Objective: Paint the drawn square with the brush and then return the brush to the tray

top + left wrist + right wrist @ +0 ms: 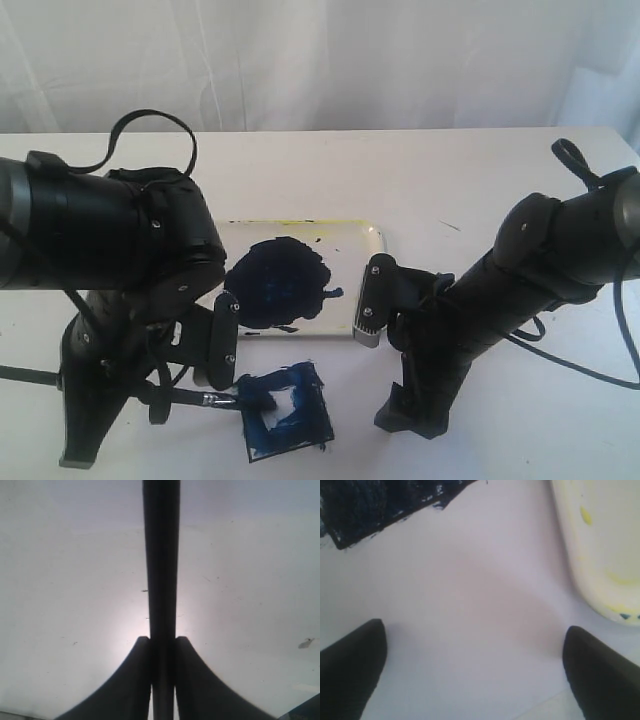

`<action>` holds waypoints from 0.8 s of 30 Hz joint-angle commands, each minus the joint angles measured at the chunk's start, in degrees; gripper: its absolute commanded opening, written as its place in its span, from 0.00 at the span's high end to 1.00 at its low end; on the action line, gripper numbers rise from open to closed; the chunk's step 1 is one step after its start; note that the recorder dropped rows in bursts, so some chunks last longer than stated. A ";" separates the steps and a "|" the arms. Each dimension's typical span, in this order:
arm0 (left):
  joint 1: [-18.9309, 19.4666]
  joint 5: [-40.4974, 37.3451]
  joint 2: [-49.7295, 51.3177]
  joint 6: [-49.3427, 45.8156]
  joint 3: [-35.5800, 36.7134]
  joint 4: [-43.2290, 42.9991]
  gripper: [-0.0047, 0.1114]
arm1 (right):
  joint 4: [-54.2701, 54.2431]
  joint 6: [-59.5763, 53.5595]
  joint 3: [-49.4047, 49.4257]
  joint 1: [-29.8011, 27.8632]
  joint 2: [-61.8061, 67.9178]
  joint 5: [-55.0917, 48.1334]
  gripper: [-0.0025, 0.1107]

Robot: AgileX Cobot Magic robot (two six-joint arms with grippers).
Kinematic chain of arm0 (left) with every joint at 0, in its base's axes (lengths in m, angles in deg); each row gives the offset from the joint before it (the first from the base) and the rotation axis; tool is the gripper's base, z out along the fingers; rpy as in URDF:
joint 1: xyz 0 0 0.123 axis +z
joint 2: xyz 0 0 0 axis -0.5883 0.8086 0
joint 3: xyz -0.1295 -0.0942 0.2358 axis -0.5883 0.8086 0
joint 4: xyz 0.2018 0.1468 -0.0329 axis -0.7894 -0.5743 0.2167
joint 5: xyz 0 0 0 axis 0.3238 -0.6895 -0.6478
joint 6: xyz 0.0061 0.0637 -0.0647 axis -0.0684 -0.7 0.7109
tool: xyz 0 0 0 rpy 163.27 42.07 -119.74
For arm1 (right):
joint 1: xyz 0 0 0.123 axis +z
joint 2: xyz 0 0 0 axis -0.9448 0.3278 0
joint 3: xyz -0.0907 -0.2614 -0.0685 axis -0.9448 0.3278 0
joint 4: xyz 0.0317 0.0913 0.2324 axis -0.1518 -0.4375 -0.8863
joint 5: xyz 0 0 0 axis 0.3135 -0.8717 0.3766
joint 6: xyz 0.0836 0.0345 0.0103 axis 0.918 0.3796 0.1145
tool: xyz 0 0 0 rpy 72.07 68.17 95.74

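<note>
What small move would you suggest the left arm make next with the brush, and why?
Probably a short stroke across the pale patch inside the drawn square. The left gripper is shut on the brush, whose tip lies at that patch's edge, and the rest of the square looks dark blue, so returning to the tray seems premature.

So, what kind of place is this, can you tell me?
Probably a robot test bench, not an art studio: a black left arm and right arm lean over a plain white table, a white curtain closes off the back, and a stained paint tray lies beside a mostly painted square.
</note>
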 commanded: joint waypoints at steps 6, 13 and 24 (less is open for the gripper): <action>-0.35 0.36 -0.40 6.69 0.02 -7.07 0.96 | 2.21 0.26 1.16 0.01 0.86 1.02 0.19; -0.35 0.60 -0.40 -2.95 0.02 2.51 0.96 | 2.21 0.26 1.16 0.01 0.86 1.16 0.19; -0.35 0.33 -0.40 -5.99 0.02 3.38 0.96 | 2.21 0.26 1.16 0.01 0.86 1.03 0.19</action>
